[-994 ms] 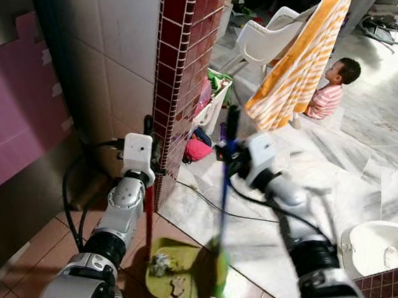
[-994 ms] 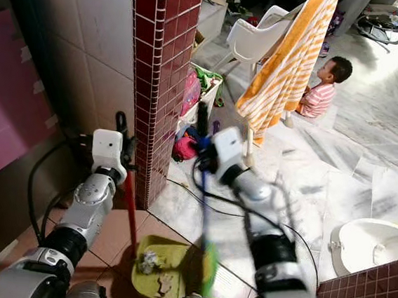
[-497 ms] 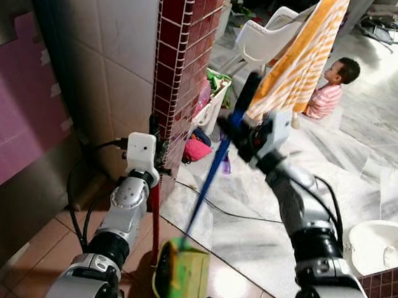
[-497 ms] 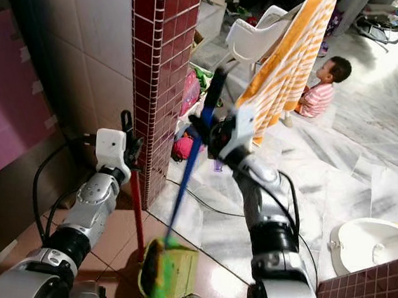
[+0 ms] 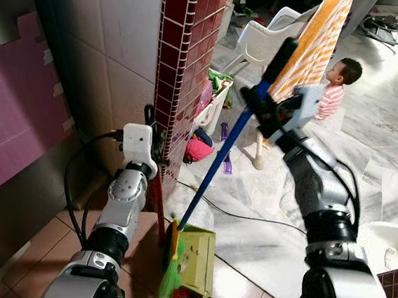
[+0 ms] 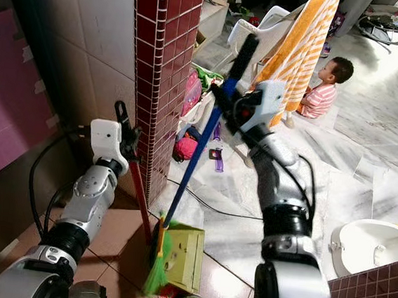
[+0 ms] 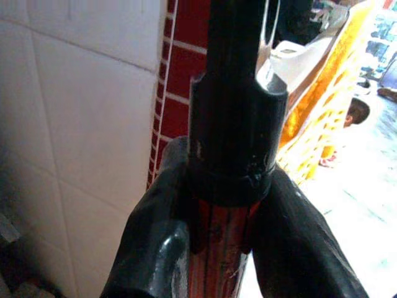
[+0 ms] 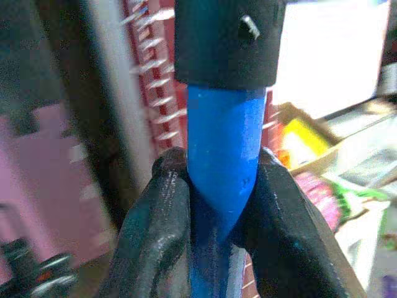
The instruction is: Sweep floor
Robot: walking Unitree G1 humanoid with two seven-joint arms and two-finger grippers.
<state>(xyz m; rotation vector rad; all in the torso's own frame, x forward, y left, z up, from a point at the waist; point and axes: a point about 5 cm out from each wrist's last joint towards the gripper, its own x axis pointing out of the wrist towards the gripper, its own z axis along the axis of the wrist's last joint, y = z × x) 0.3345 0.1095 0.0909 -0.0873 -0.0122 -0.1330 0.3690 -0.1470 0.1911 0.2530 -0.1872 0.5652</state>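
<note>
My left gripper (image 5: 151,120) is shut on the red handle (image 5: 156,208) of a yellow-green dustpan (image 5: 199,262), which stands tipped on edge on the brown tiles beside the pillar. In the left wrist view the fingers (image 7: 155,248) clamp the red handle just below its black cap. Raised at mid-right, my right gripper (image 5: 261,104) is shut on the blue broom handle (image 5: 218,165) under its black cap (image 5: 284,55). The handle slants down-left to green bristles (image 5: 171,273) against the dustpan's left side. The right wrist view has the fingers (image 8: 155,223) squeezing the blue handle (image 8: 222,167).
A red-tiled pillar (image 5: 187,49) rises just behind the dustpan. Beyond it are a white basket (image 5: 214,105), a pink bag (image 5: 197,149), a white chair with an orange striped towel (image 5: 307,50) and a seated child (image 5: 335,88). A black cable (image 5: 249,214) crosses the marble floor. A white basin (image 5: 394,245) sits right.
The right gripper swung the broom's top up and right, bringing the bristles left against the dustpan. The dustpan went from lying flat with debris in it to standing on edge.
</note>
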